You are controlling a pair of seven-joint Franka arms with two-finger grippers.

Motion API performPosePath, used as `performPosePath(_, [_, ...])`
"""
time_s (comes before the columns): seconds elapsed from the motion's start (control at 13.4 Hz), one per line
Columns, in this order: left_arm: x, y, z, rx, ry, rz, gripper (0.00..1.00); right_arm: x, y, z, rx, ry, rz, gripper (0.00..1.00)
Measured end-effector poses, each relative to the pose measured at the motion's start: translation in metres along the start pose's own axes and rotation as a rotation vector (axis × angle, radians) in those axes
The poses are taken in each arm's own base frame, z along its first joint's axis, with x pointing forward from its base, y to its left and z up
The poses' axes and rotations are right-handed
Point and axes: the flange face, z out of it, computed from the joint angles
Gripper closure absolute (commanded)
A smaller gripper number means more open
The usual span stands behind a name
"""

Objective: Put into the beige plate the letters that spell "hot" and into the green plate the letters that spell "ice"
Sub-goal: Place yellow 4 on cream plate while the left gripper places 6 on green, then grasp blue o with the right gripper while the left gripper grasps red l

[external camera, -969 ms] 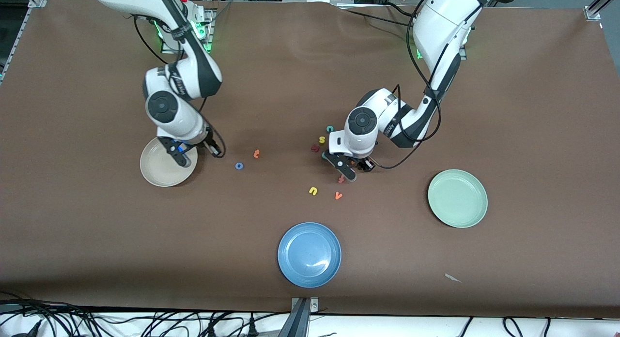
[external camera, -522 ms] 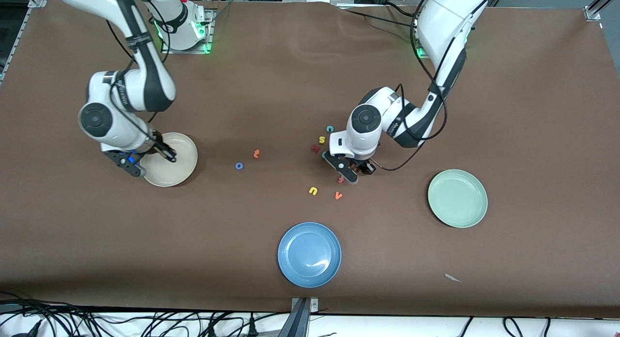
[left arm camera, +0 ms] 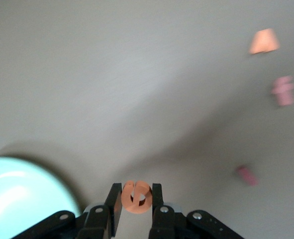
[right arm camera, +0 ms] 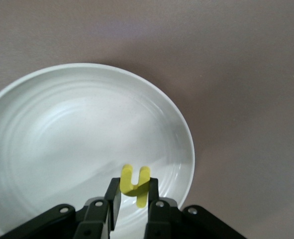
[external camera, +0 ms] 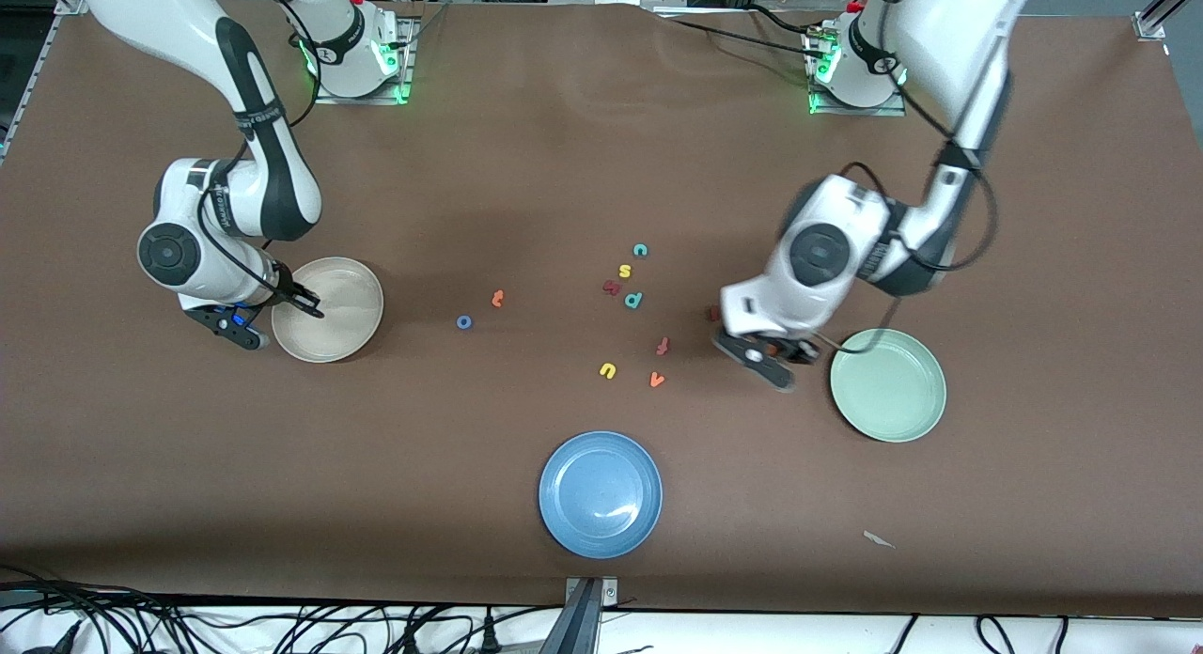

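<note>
Between the left gripper's point(left arm camera: 137, 205) fingers, the orange e point(left arm camera: 136, 197) is sitting clamped beside the green plate point(left arm camera: 17, 194); the right gripper point(right arm camera: 133, 199) is pinching the yellow h point(right arm camera: 135, 184) over the beige plate point(right arm camera: 47, 124).

Orange e point(left arm camera: 136, 196), yellow h point(right arm camera: 135, 183), beige plate point(external camera: 362, 283), green plate point(external camera: 926, 363).

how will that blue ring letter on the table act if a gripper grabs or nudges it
The blue ring letter is tiny and lies flat, so it probably slides rather than rolls. It looks like light foam, so it should squash slightly when pinched and lift easily.
</note>
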Motion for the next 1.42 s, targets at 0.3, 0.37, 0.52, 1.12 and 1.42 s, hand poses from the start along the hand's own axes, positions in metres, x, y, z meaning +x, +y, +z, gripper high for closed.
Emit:
performPosePath(0.3, [-0.045,-0.086,0.041,-0.033,-0.070,-0.132,0.99,0.001,0.001,0.004,-0.001,0.003,-0.004,0.04])
performPosePath(0.37, [-0.056,-0.104,0.053,-0.043,-0.086,-0.163,0.97,0.001,0.001,0.004,0.000,0.004,-0.004,0.01])
performPosePath(0.52, [-0.070,-0.127,0.074,-0.060,-0.106,-0.205,0.51,0.001,0.001,-0.001,0.006,0.009,-0.004,0.01])
performPosePath(1.12, [-0.048,-0.106,0.042,-0.081,-0.051,-0.217,0.00,-0.069,-0.103,-0.056,0.096,0.039,0.048,0.01])
performPosePath(1.42, [-0.018,-0.018,0.015,-0.149,-0.054,-0.336,0.07,-0.107,-0.170,-0.034,0.178,0.134,-0.106,0.05])
